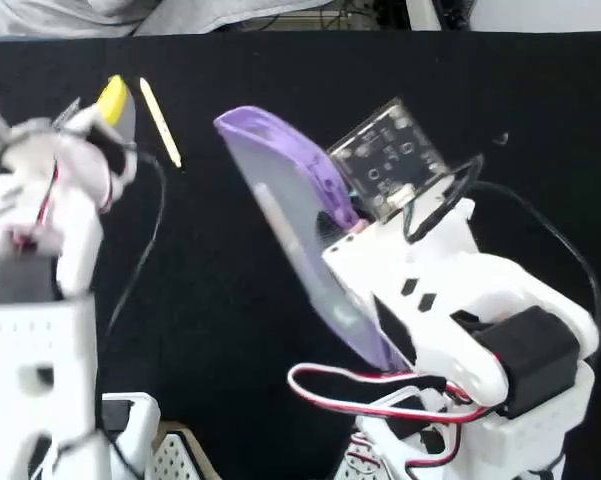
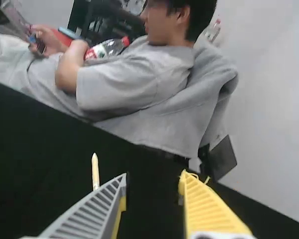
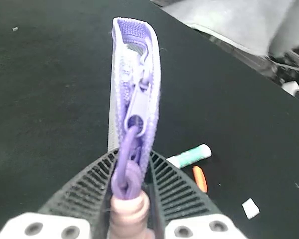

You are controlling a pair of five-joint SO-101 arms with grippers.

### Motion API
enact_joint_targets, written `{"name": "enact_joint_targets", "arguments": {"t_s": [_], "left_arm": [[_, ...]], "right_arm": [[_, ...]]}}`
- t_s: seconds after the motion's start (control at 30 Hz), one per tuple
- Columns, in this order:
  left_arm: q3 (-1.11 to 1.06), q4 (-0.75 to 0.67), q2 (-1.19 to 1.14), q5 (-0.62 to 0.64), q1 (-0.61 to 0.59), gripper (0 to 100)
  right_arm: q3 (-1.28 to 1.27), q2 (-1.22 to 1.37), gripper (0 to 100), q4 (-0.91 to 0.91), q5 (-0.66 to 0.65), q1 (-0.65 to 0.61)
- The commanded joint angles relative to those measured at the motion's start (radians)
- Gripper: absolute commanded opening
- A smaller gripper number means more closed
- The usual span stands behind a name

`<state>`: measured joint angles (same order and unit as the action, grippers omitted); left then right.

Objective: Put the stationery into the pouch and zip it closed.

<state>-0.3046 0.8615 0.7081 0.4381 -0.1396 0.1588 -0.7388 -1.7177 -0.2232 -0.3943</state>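
My right gripper (image 3: 134, 162) is shut on the purple pouch (image 3: 134, 74), which is held up on edge off the black table (image 1: 230, 330). The pouch's zip slider (image 3: 135, 107) and its purple cord lie just in front of the fingers. In the high view the pouch (image 1: 285, 210) tilts up to the left from that gripper (image 1: 348, 228). A yellow pencil (image 1: 160, 122) lies on the table at the back left. My left gripper (image 2: 151, 184) hangs open and holds nothing, just short of the pencil (image 2: 95, 172), and its yellow finger (image 1: 113, 98) is close to the pencil's left.
Beyond the pouch in the right wrist view, a white and green stick (image 3: 190, 156), a small orange piece (image 3: 200, 178) and a white scrap (image 3: 249, 208) lie on the table. The arm bases (image 1: 40, 400) stand at the front edge. The table's back edge (image 1: 300, 36) is close behind the pencil.
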Motion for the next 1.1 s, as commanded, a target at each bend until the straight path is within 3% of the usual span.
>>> {"name": "enact_joint_targets", "arguments": {"t_s": [0.0,0.53,1.07], "left_arm": [[0.254,0.098,-0.233,0.003,-0.004,18],[1.079,0.483,-1.120,0.041,-0.012,18],[1.547,0.499,-1.714,0.054,-0.027,18]], "right_arm": [[0.015,-0.031,1.1,0.020,0.009,0.051],[0.008,-0.031,1.1,0.002,0.009,0.052],[0.008,-0.031,1.1,-0.014,0.009,0.052]]}}
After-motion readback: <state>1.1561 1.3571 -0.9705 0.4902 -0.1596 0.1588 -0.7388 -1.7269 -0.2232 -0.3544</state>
